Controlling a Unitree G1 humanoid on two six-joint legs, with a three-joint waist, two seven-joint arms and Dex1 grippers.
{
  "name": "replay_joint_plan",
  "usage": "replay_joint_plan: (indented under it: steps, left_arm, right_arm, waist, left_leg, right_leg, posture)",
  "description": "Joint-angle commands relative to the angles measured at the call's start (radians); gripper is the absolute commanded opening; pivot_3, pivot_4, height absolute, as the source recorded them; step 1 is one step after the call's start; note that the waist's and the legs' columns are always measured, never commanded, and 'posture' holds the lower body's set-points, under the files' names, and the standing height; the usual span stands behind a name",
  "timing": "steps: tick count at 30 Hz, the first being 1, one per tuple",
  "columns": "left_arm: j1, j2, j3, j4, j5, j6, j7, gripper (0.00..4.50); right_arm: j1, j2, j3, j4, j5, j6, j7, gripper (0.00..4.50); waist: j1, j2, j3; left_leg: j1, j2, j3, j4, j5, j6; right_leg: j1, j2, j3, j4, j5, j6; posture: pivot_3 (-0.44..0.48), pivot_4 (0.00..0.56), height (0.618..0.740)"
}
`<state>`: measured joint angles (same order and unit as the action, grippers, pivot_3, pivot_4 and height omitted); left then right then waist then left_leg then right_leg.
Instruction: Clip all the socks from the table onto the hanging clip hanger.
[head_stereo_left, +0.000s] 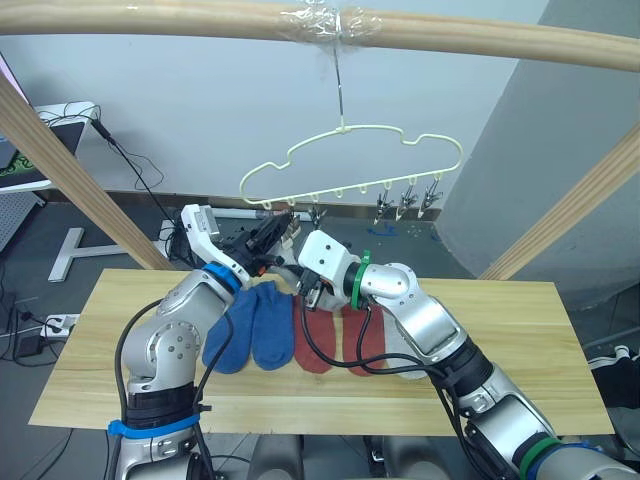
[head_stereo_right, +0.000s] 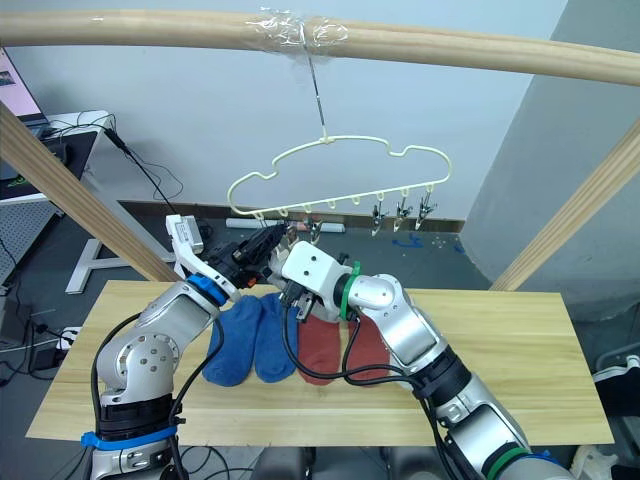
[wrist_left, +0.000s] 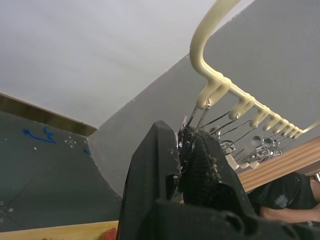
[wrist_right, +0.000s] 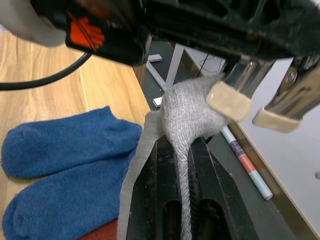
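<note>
Grey sock (wrist_right: 187, 120) pinched in right tool (wrist_right: 182, 150)

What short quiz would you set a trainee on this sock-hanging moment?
1. True or false: the left gripper is squeezing one of the silver clips on the clip hanger.
2. Which sock does the right gripper pinch? A blue, B grey, C rust-red.
3. How many blue socks lie on the table?

Key: 1 true, its fingers close around a clip. 2 B, a grey sock is held up near the clips. 3 two, beside the rust-red socks.
</note>
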<state>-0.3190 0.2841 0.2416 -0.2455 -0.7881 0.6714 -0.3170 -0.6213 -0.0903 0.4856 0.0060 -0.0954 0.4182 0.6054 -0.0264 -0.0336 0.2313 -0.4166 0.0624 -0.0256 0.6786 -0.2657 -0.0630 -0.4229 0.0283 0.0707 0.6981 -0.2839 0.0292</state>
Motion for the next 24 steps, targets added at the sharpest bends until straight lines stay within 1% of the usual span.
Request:
replay_joint_plan:
  steps: [1, 2, 3, 6, 7, 9, 12, 13, 16, 18, 20, 24]
  left_arm:
    - [0.007, 0.001, 0.013, -0.032, -0.009, -0.014, -0.002, 0.56]
    - [0.01, 0.005, 0.013, -0.029, -0.007, -0.015, -0.01, 0.98]
    - [0.013, 0.009, 0.011, -0.028, -0.004, -0.016, -0.016, 1.23]
    - [0.02, 0.024, 0.004, -0.034, 0.004, -0.013, -0.028, 2.24]
    - [0.026, 0.035, -0.001, -0.041, 0.015, -0.02, -0.037, 2.56]
    - [0.033, 0.047, -0.006, -0.049, 0.028, -0.03, -0.048, 2.57]
    - [0.047, 0.062, -0.011, -0.065, 0.063, -0.051, -0.044, 2.57]
    - [0.056, 0.076, -0.026, -0.072, 0.097, -0.072, -0.055, 2.57]
    - [0.068, 0.071, -0.033, -0.077, 0.139, -0.107, -0.046, 2.57]
    - [0.088, 0.1, -0.078, -0.075, 0.219, -0.175, -0.088, 2.57]
    - [0.111, 0.096, -0.099, -0.07, 0.256, -0.214, -0.096, 2.57]
    - [0.168, 0.117, -0.178, -0.074, 0.376, -0.35, -0.155, 2.57]
  right_arm:
    - [-0.023, 0.016, -0.023, -0.019, 0.01, -0.026, -0.006, 0.0]
    - [-0.021, 0.021, -0.025, -0.018, 0.017, -0.021, -0.003, 0.0]
    - [-0.02, 0.024, -0.027, -0.018, 0.022, -0.017, 0.0, 0.0]
    - [-0.015, 0.034, -0.033, -0.022, 0.032, -0.005, 0.006, 0.0]
    - [-0.012, 0.038, -0.037, -0.023, 0.034, -0.002, 0.002, 0.26]
    - [-0.009, 0.043, -0.041, -0.023, 0.035, 0.001, -0.003, 0.79]
    - [-0.013, 0.031, -0.011, -0.002, -0.004, -0.027, -0.012, 1.84]
    - [-0.009, 0.024, -0.004, -0.001, -0.009, -0.027, -0.006, 2.18]
    - [0.003, 0.012, -0.002, -0.01, -0.017, -0.036, -0.002, 2.18]
    - [0.014, -0.008, 0.002, -0.025, -0.021, -0.043, 0.007, 2.18]
    - [0.034, -0.037, 0.001, -0.055, -0.025, -0.052, 0.01, 2.18]
    - [0.079, -0.087, -0.007, -0.128, -0.011, -0.044, 0.023, 2.18]
  waist:
    - [0.0, 0.0, 0.0]
    - [0.0, 0.0, 0.0]
    - [0.0, 0.0, 0.0]
    - [0.0, 0.0, 0.0]
    - [0.0, 0.0, 0.0]
    - [0.0, 0.0, 0.0]
    - [0.001, 0.0, 0.0]
    - [0.001, 0.0, 0.0]
    - [0.002, 0.0, 0.0]
    - [0.002, 0.0, 0.0]
    - [0.003, 0.0, 0.0]
    - [0.003, 0.0, 0.0]
  left_leg:
    - [0.0, 0.0, 0.0, 0.0, 0.0, 0.0]
    - [0.0, 0.0, 0.0, 0.0, 0.0, 0.0]
    - [0.0, 0.0, 0.0, 0.0, 0.0, 0.0]
    - [0.0, 0.0, 0.0, 0.0, 0.0, 0.0]
    - [0.0, 0.0, -0.001, 0.0, 0.0, -0.001]
    - [0.0, 0.0, -0.001, 0.0, 0.0, -0.001]
    - [0.0, 0.0, -0.001, 0.0, 0.001, -0.001]
    - [0.0, 0.0, -0.001, 0.0, 0.001, -0.001]
    - [0.0, 0.0, -0.001, 0.0, 0.001, -0.001]
    - [0.0, -0.001, 0.0, 0.0, 0.001, -0.001]
    - [0.0, -0.001, 0.0, 0.0, 0.001, -0.001]
    - [0.0, -0.002, 0.0, 0.0, 0.001, -0.001]
  right_leg:
    - [0.0, 0.0, 0.0, 0.0, 0.0, 0.0]
    - [0.0, 0.0, 0.0, 0.0, 0.0, 0.0]
    - [0.0, 0.0, 0.0, 0.0, 0.0, 0.0]
    - [0.0, 0.0, -0.001, 0.0, 0.0, 0.0]
    - [0.0, 0.0, -0.001, 0.0, 0.0, 0.0]
    - [0.0, 0.0, -0.001, 0.0, 0.0, 0.0]
    - [0.0, 0.0, -0.001, 0.0, 0.0, 0.0]
    - [0.0, 0.0, -0.001, 0.0, 0.0, 0.0]
    - [0.0, -0.001, -0.001, 0.0, 0.0, 0.0]
    - [0.0, -0.001, -0.001, 0.0, 0.0, 0.0]
    - [0.0, -0.001, -0.001, 0.0, 0.0, 0.0]
    - [0.0, -0.003, -0.001, 0.0, 0.0, -0.001]
  posture:
    - [0.041, 0.193, 0.694]
    - [0.045, 0.191, 0.694]
    - [0.045, 0.191, 0.694]
    - [0.045, 0.191, 0.694]
    - [0.05, 0.19, 0.694]
    - [0.05, 0.19, 0.694]
    - [0.055, 0.188, 0.694]
    - [0.058, 0.189, 0.694]
    - [0.058, 0.188, 0.694]
    - [0.055, 0.189, 0.694]
    - [0.055, 0.189, 0.694]
    - [0.046, 0.19, 0.694]
